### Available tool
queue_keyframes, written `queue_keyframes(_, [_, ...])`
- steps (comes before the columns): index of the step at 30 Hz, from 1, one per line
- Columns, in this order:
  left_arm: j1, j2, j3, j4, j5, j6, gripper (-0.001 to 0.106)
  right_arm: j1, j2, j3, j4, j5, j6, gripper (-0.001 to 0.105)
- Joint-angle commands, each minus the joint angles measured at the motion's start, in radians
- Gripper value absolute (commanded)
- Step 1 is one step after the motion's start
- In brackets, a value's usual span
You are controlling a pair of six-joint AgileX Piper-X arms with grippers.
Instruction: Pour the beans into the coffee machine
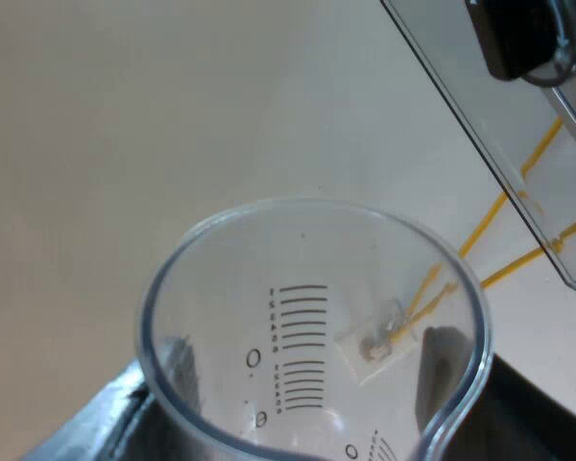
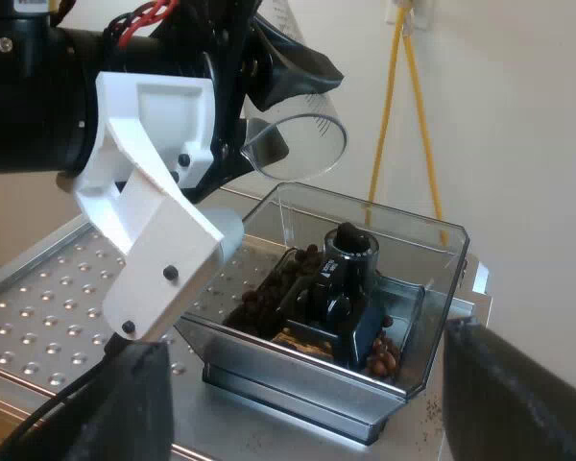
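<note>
The measuring glass (image 2: 302,144), gripped by the left tool (image 1: 312,370), was tipped empty over the beans (image 2: 269,298) in the hopper (image 2: 432,288). Pouring was judged done, and righting the glass was due next. The right tool (image 2: 326,399) was spread wide.

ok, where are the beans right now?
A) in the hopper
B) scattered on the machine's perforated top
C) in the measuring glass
A: the beans lie inside the hopper, and the measuring glass tipped above it looks empty.
</note>
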Motion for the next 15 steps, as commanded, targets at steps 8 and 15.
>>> queue_keyframes(8, [-0.004,-0.008,-0.006,-0.020,0.003,0.009,0.034,-0.004,-0.006,-0.013,-0.009,-0.004,-0.012,0.062])
queue_keyframes(15, [-0.004,-0.008,-0.006,-0.020,-0.011,-0.136,0.034,-0.004,-0.006,-0.013,0.001,-0.004,-0.012,0.062])
